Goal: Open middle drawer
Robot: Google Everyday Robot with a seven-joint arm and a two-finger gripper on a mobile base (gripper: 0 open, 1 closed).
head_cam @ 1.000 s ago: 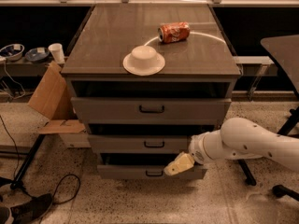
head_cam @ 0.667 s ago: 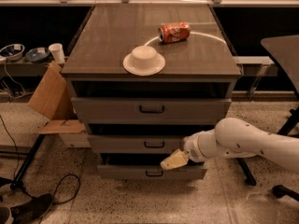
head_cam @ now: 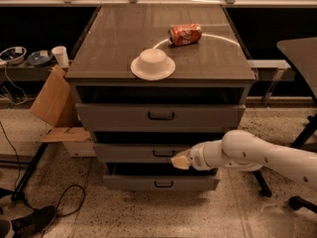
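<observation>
The white arm (head_cam: 257, 157) reaches in from the right of the grey cabinet (head_cam: 124, 33). The gripper (head_cam: 180, 160) is at the cabinet's front, against the middle drawer (head_cam: 129, 152) and just right of its black loop handle (head_cam: 163, 153). Clenched or loose? Cannot tell. The middle drawer sits between the top drawer (head_cam: 114, 117) and the bottom drawer (head_cam: 129, 183), with a dark gap above its front. On the cabinet's top are an upturned white bowl (head_cam: 153, 63) near the front edge and a red soda can (head_cam: 185, 34) on its side behind it. A cardboard box (head_cam: 54, 100) leans left of the cabinet.
</observation>
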